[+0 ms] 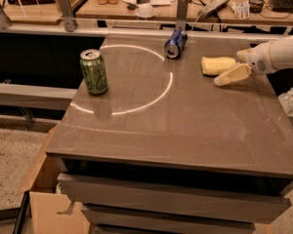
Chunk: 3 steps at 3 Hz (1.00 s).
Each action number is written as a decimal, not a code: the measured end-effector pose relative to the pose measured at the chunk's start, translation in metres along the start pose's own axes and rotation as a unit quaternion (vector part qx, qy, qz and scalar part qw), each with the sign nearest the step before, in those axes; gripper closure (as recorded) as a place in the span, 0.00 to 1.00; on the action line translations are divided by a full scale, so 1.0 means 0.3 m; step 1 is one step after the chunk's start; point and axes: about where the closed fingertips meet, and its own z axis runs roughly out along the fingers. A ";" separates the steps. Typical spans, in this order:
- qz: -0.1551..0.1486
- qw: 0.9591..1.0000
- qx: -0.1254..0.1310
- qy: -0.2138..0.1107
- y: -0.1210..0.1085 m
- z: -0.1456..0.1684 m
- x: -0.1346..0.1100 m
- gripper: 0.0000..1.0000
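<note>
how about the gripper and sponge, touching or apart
Cannot tell. In the camera view the gripper overlaps the right edge of the sponge; neither gap nor contact shows plainly.

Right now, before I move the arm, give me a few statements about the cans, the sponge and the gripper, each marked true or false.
1. The green can stands upright on the table. True.
2. The blue can stands upright too. False: it lies on its side near the table's far edge.
3. The gripper is close beside the sponge, reaching in from the picture's right. True.
4. The gripper holds the green can. False: it is across the table from that can, next to the sponge.
</note>
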 end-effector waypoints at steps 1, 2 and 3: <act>-0.002 1.000 -0.017 0.001 0.018 0.036 -0.002 0.39; -0.002 1.000 -0.021 0.002 0.023 0.045 -0.004 0.62; -0.002 1.000 -0.021 0.002 0.022 0.040 -0.009 0.85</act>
